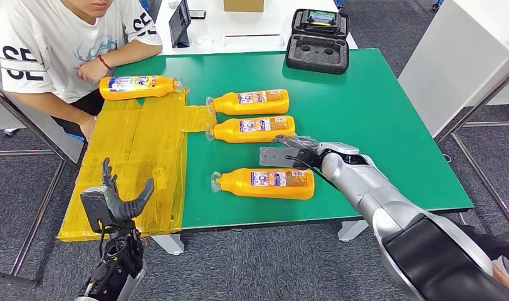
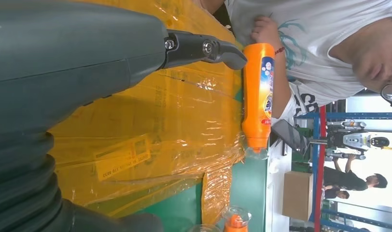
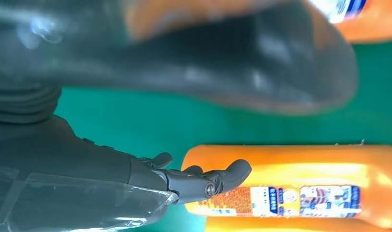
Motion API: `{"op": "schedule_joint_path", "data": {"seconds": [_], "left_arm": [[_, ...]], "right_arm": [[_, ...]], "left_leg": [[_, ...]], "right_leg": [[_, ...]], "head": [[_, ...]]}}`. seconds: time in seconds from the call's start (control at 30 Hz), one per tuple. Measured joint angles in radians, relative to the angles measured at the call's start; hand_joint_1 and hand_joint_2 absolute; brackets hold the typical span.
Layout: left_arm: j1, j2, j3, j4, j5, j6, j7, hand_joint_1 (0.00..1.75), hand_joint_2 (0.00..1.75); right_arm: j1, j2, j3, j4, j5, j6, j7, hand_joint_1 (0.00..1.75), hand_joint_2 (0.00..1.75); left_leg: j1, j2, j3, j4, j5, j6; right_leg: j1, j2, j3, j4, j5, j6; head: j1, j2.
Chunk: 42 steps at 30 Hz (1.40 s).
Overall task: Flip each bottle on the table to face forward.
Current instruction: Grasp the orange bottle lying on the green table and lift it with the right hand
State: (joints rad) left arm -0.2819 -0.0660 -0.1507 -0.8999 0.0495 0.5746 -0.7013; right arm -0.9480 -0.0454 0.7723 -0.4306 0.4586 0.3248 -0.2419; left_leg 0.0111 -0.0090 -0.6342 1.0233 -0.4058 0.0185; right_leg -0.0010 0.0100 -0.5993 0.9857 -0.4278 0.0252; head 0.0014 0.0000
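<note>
The left hand (image 1: 117,200) hangs released, fingers apart, over the yellow sheet (image 1: 139,157) at the table's (image 1: 377,113) near-left corner. One bottle (image 1: 139,86) lies beside a seated person (image 1: 57,44); three more (image 1: 252,101) (image 1: 253,128) (image 1: 266,183) lie on the green. The right hand (image 1: 296,147) hovers released between the last two. Judged smooth, rigid plastic, probably full and slippery: grasp around the mid-body.

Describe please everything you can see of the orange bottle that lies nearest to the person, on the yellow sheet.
The orange bottle lies on its side at the far edge of the yellow plastic sheet, in front of the person. It looks like glossy plastic, with a clear cap pointing toward the other bottles and a blue and white label facing up. The person's hand appears to rest at its base. No robot hand touches it; it lies apart from the three other bottles.
</note>
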Motion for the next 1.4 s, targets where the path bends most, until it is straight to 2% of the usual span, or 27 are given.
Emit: {"op": "schedule_joint_path", "data": {"seconds": [0.07,0.2,0.57,1.4], "left_arm": [[0.000,0.000,0.000,0.003,0.000,0.000,0.000,0.00,1.75],[0.000,0.000,0.000,0.008,0.000,0.000,0.000,0.00,1.75],[-0.003,-0.002,0.000,0.013,0.001,0.007,0.000,0.00,1.75],[-0.003,-0.002,0.000,0.020,0.006,0.001,0.000,0.00,1.75]], "right_arm": [[0.001,0.000,0.002,0.000,-0.001,0.004,-0.006,0.00,0.00],[0.003,0.001,0.007,0.000,-0.002,0.021,-0.025,0.00,1.75],[0.017,0.014,0.047,-0.022,-0.001,0.051,-0.072,0.00,1.75],[0.037,0.021,0.097,-0.032,0.005,0.086,-0.077,0.00,1.75]], "left_leg": [[0.000,0.000,0.000,0.000,0.000,0.000],[0.000,0.000,0.000,0.000,0.000,0.000],[0.000,0.000,0.000,0.000,0.000,0.000],[0.000,0.000,0.000,0.000,0.000,0.000]], "right_leg": [[0.000,0.000,0.000,0.000,0.000,0.000],[0.000,0.000,0.000,0.000,0.000,0.000],[0.000,0.000,0.000,0.000,0.000,0.000],[0.000,0.000,0.000,0.000,0.000,0.000]], "head": [[0.000,0.000],[0.000,0.000],[0.000,0.000],[0.000,0.000]]}}
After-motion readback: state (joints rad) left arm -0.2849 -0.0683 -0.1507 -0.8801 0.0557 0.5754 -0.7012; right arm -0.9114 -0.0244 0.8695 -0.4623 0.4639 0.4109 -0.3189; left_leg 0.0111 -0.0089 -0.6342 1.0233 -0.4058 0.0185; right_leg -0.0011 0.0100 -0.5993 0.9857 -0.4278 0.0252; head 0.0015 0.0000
